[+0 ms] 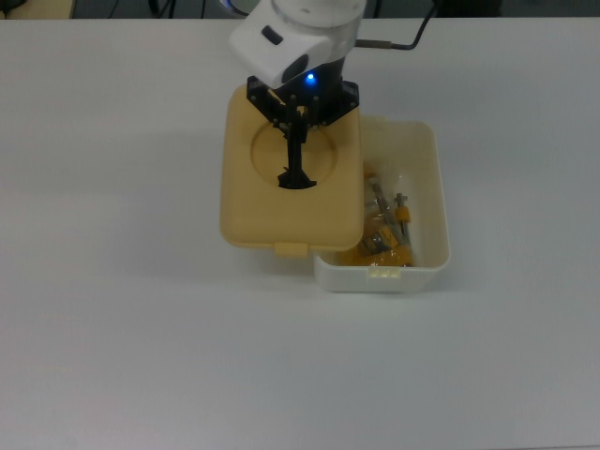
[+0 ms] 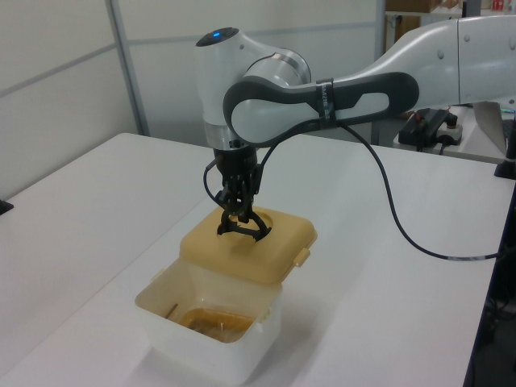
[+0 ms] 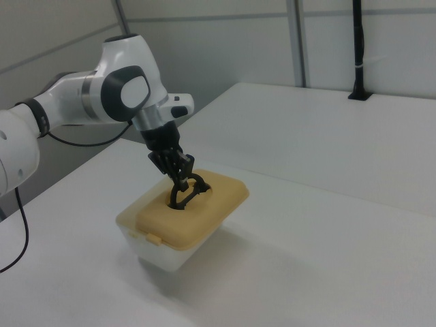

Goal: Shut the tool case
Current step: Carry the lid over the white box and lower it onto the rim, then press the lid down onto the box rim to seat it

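The tool case's white translucent box [image 1: 427,258] [image 2: 211,343] [image 3: 162,253] stands open on the white table, with an orange clamp [image 1: 382,246] inside. Its tan lid [image 1: 253,202] [image 2: 278,242] [image 3: 204,211] hangs level just above the box. In the top view the lid covers the box's left part and sticks out past the box to the top view's left. My gripper [image 1: 297,157] [image 2: 239,216] [image 3: 182,181] points straight down, shut on the lid's black handle [image 1: 296,179] in the round recess.
A black cable [image 2: 403,218] trails from the arm over the table on the left view's right. Devices [image 2: 435,122] sit beyond the table edge there. A black pole [image 3: 359,48] stands at the far edge in the right view.
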Controlling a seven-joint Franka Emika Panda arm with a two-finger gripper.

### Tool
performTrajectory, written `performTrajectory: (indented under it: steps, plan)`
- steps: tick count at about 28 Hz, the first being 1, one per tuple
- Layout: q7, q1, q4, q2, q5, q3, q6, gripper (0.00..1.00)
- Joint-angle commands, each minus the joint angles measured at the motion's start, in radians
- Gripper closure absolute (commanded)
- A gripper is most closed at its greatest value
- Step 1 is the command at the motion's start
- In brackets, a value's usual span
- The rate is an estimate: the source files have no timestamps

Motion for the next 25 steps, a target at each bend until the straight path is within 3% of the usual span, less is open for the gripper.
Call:
performTrajectory:
  steps: [1, 4, 14, 25]
  plan:
    - [0.063, 0.015, 0.025, 0.024, -0.053, 0.040, 0.009, 1.00]
    - [0.104, 0.047, 0.035, 0.041, -0.082, 0.051, 0.009, 1.00]
    - [0.156, 0.133, 0.035, 0.081, -0.116, 0.051, 0.011, 1.00]
    - [0.224, 0.167, 0.042, 0.119, -0.170, 0.058, 0.077, 1.00]
